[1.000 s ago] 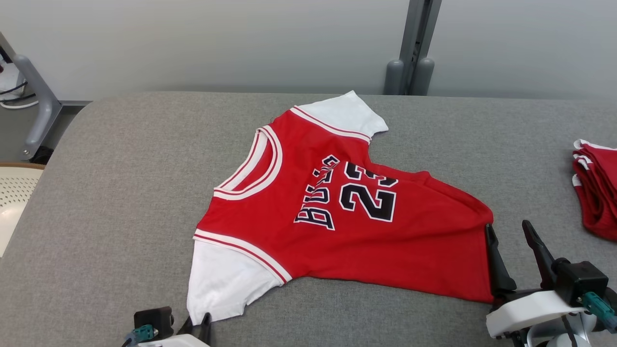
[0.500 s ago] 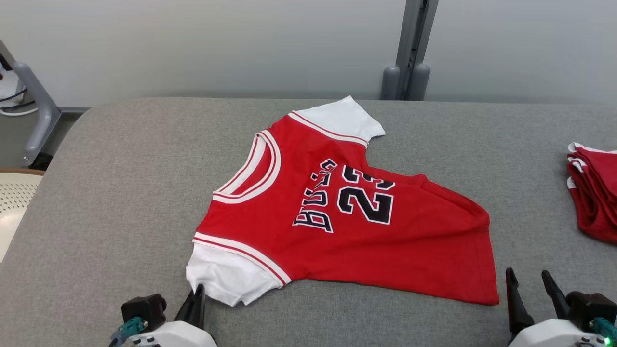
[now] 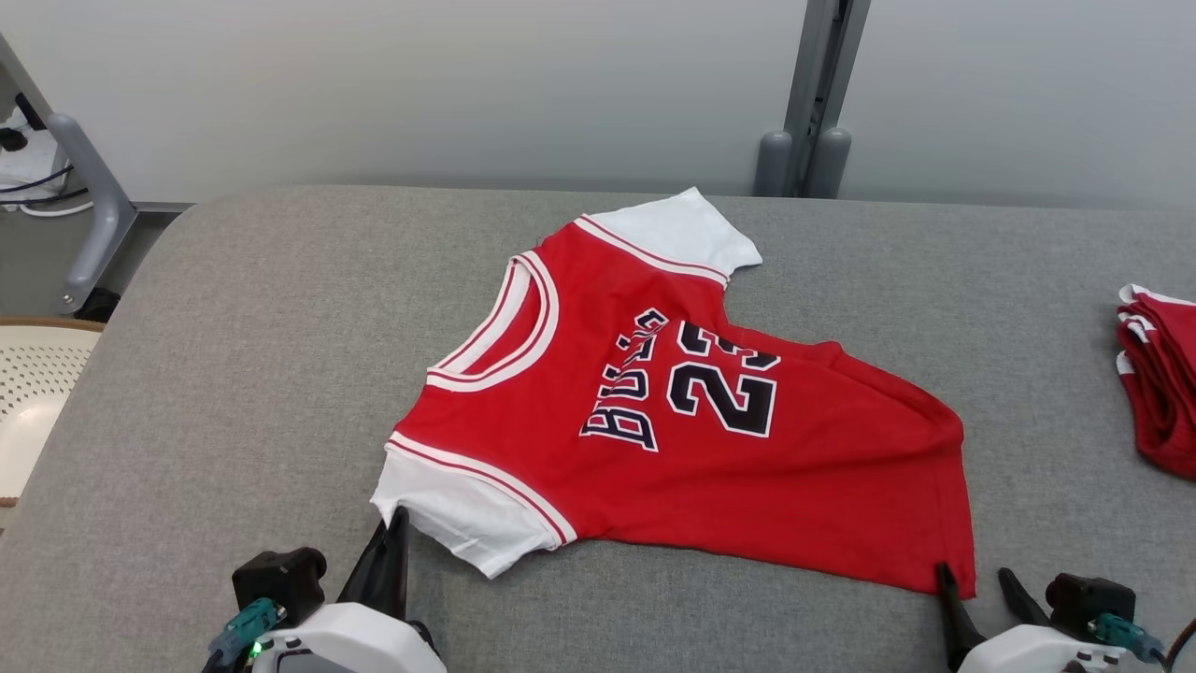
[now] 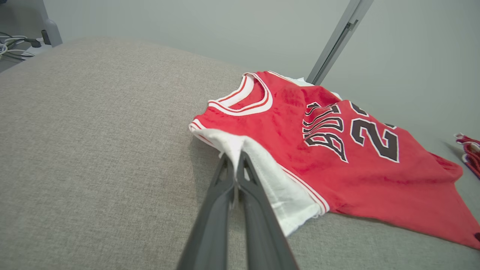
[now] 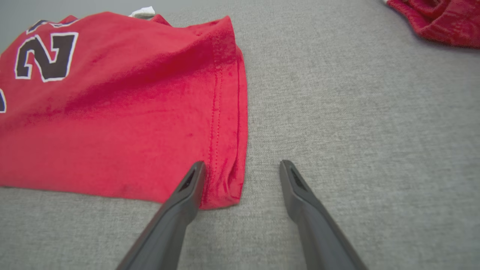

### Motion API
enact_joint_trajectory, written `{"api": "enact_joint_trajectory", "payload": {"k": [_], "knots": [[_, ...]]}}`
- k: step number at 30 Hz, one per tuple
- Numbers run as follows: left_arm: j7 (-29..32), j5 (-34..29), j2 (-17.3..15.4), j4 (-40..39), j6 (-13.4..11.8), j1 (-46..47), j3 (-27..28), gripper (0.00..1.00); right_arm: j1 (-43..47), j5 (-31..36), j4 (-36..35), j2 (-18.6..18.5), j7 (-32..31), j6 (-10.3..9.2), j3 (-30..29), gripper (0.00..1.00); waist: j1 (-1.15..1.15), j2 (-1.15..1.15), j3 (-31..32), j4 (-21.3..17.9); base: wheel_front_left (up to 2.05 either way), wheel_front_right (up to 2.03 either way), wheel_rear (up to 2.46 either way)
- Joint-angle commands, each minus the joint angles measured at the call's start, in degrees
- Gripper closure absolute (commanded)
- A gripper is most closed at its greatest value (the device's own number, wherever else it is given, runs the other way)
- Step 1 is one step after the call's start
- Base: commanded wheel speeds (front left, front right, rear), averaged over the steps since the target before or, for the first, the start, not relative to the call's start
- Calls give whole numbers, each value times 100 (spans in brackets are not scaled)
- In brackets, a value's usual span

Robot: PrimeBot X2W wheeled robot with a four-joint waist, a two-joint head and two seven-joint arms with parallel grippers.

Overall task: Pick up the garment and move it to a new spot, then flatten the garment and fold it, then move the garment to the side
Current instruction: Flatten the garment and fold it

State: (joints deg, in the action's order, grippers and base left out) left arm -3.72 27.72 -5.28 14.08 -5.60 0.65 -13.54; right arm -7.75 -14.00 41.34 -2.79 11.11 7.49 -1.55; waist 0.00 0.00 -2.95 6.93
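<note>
Left end effector [image 3: 391, 537], head view: at white sleeve of garment [image 3: 710, 467], spread on grey table [image 3: 234, 327]; right end effector [image 3: 976, 587] at hem corner. Left wrist: fingers clamped on sleeve edge. Right wrist: fingers apart, straddling hem corner.

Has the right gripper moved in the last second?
Yes. The right gripper drew back toward the robot: its tips were level with the folded red pile, now well nearer.

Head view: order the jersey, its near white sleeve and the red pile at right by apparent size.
1. jersey
2 and 3. near white sleeve and red pile look about alike; the pile is cropped by the frame.
</note>
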Motion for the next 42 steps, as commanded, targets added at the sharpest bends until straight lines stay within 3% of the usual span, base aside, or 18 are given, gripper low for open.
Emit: {"api": "enact_joint_trajectory", "payload": {"k": [1,3,4,6,9,12,17,20,24,34,42], "knots": [[-6,-37,-53,-27,-10,-10,9,100,-43,-19,58,-26,-42,1,25,0,0,0,-9,5,0,0,0],[-2,-30,-51,-53,-27,-12,2,100,-106,-61,217,-18,-75,2,136,1,0,0,-23,18,0,0,0],[-1,-23,-55,-62,-27,-16,1,100,-132,-66,286,-11,-103,3,193,10,0,0,-27,23,0,0,0],[-3,-14,-63,-74,-39,-24,-3,100,-173,-139,405,5,-150,3,356,50,0,0,-34,31,0,0,0],[-24,7,-66,-90,-44,-27,-3,100,-219,-218,514,4,-199,3,518,69,0,0,-43,32,0,0,0],[-56,32,-75,-113,-36,-10,6,100,-292,-258,532,-3,-86,2,531,100,0,0,-42,22,0,0,0],[-184,58,-72,-189,70,95,-9,100,-466,-499,250,-23,171,2,451,100,0,0,-31,-11,0,0,0],[-318,174,-52,-304,187,231,27,100,-496,-1256,-255,-23,261,2,604,100,0,0,9,-49,0,0,0],[-497,357,-21,-514,358,424,109,100,-494,-1777,-939,-32,259,2,672,100,0,0,77,-112,0,0,0],[-457,817,-79,-1595,606,835,349,100,-190,-2592,-3164,-137,-413,2,243,100,0,0,240,-264,0,0,0],[-1,1025,-184,-2823,581,1230,365,100,25,-3011,-4751,-129,-1038,3,-235,100,0,0,250,-314,0,0,0]]}}
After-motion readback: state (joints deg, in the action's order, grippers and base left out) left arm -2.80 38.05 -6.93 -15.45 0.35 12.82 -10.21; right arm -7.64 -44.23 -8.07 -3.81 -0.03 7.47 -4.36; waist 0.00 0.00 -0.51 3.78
